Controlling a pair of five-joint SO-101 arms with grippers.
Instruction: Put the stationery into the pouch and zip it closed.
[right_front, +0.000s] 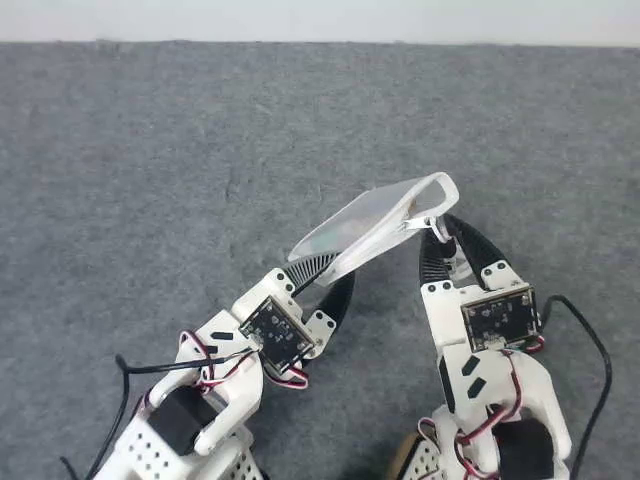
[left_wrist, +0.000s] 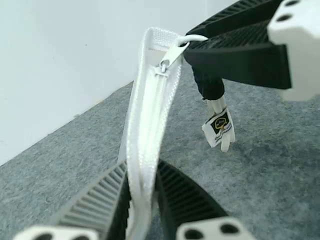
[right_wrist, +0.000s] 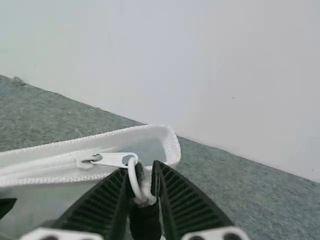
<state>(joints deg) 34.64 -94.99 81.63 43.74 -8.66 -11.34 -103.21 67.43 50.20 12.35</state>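
Note:
A translucent pouch (right_front: 370, 220) with white zipper tape hangs in the air above the grey mat, stretched between both arms. My left gripper (right_front: 322, 272) is shut on the pouch's near end, and the zipper tape (left_wrist: 150, 115) runs out from between its jaws. The slider (left_wrist: 166, 62) sits close to the far end, with the teeth behind it joined. My right gripper (right_front: 440, 228) is shut on the white ring pull (right_wrist: 134, 182) at that far corner. A small tag (left_wrist: 218, 127) dangles under the right gripper (left_wrist: 195, 42). What lies inside the pouch (right_wrist: 75, 160) is not discernible.
The grey felt mat (right_front: 150, 180) covers the table out to a white wall (right_front: 320, 18) at the far edge. Black and red cables (right_front: 200, 360) trail beside both arm bases near the front.

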